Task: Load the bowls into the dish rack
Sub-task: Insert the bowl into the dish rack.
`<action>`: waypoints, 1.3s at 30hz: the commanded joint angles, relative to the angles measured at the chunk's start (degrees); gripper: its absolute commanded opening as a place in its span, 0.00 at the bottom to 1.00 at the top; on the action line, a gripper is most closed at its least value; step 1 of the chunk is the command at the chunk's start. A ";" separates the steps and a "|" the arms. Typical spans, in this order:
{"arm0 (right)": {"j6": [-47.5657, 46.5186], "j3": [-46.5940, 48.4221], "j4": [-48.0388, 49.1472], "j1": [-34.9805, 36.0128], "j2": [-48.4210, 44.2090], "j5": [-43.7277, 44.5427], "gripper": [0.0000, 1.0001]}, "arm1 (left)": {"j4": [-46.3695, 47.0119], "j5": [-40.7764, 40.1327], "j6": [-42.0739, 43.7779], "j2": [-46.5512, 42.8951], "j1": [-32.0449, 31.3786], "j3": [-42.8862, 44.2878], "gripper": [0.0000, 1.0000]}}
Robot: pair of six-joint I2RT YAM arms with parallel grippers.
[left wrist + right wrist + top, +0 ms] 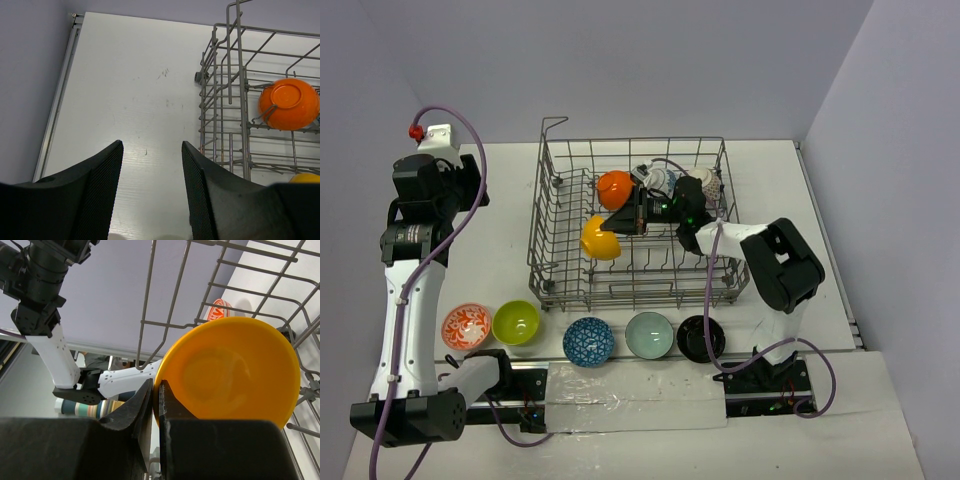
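The right gripper (155, 405) was clamped narrowly on the rim of the yellow bowl (230, 375), holding it on edge inside the dish rack (640, 140), at the rack's left-middle. Behind it in the rack sat the orange bowl (614, 187) on its side, with two white-patterned bowls (661, 181) further right. The left gripper (151, 150) stood partly open with nothing between its fingers, over bare table (135, 90) to the left of the rack. On the table in front of the rack lay a row: red-and-white bowl (466, 326), lime green bowl (516, 322), blue-patterned bowl (588, 341), pale teal bowl (649, 334), black bowl (700, 337).
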 commanded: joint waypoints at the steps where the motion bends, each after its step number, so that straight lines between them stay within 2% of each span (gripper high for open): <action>1: -0.30 2.53 4.23 -0.35 -0.24 -0.48 0.00 | 1.83 1.24 -0.28 -1.40 0.27 -0.39 0.57; 25: -3.72 -0.89 2.83 -2.81 -2.09 0.14 0.01 | 2.00 2.21 -0.19 -1.84 0.27 -1.27 0.57; 30: -6.98 -1.24 -0.95 -3.87 -4.02 -0.04 0.02 | 2.27 3.09 -0.28 -1.67 0.27 -1.45 0.57; 34: -9.78 -1.68 -4.20 -5.36 -5.16 0.40 0.07 | 2.27 3.62 -0.46 -1.58 0.27 -1.36 0.57; 39: -13.03 -2.12 -8.07 -6.24 -6.22 1.01 0.05 | 2.27 3.62 -0.46 -1.67 0.27 -1.45 0.57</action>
